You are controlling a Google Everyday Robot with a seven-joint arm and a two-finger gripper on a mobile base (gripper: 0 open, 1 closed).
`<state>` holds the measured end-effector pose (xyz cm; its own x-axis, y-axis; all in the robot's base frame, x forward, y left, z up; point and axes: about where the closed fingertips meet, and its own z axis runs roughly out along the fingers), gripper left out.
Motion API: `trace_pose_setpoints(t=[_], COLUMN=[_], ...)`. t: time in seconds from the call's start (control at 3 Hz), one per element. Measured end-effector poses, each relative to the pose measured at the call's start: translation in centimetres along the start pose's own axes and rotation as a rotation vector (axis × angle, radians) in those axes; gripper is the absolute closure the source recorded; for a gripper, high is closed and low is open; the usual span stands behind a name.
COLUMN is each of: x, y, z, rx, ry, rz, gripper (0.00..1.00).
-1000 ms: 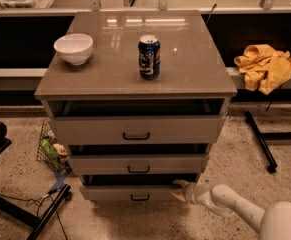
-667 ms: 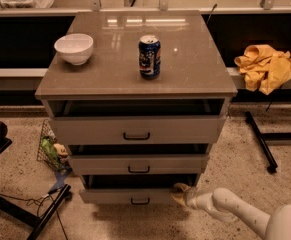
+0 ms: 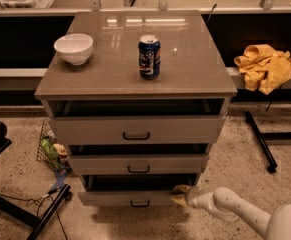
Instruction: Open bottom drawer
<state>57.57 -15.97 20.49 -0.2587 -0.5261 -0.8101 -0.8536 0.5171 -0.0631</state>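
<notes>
The grey-beige cabinet [image 3: 135,79] stands in the middle of the room with all three drawers partly out, each front stepping a little nearer than the one above. The bottom drawer [image 3: 115,198] sits lowest, just above the speckled floor [image 3: 135,226], with a dark gap showing over its top edge and its small black handle [image 3: 140,203] at the centre. The gripper [image 3: 181,194] is at the right end of that drawer front, touching its corner; I cannot tell whether it is spread or pressed together. Its white arm [image 3: 235,210] reaches in from the near right. Bare floor lies in front of the drawer. To the left a wire basket [image 3: 49,151] and a black leg [image 3: 47,215] stand close by, and a black stand [image 3: 260,141] lies on the right. On top stand a white bowl [image 3: 73,48] and a soda can [image 3: 149,56], well back from the near edge.
</notes>
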Motion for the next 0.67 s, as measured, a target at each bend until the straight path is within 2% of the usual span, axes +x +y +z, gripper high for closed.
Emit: trace_pose_setpoints(t=[0.33,0.67], x=[0.85,0.63], y=[2.37,2.29], z=[-1.96,-1.90], rx=[-0.020,-0.020], ry=[-0.013,-0.013], rz=[0.034,0.036], gripper=[1.00,1.00])
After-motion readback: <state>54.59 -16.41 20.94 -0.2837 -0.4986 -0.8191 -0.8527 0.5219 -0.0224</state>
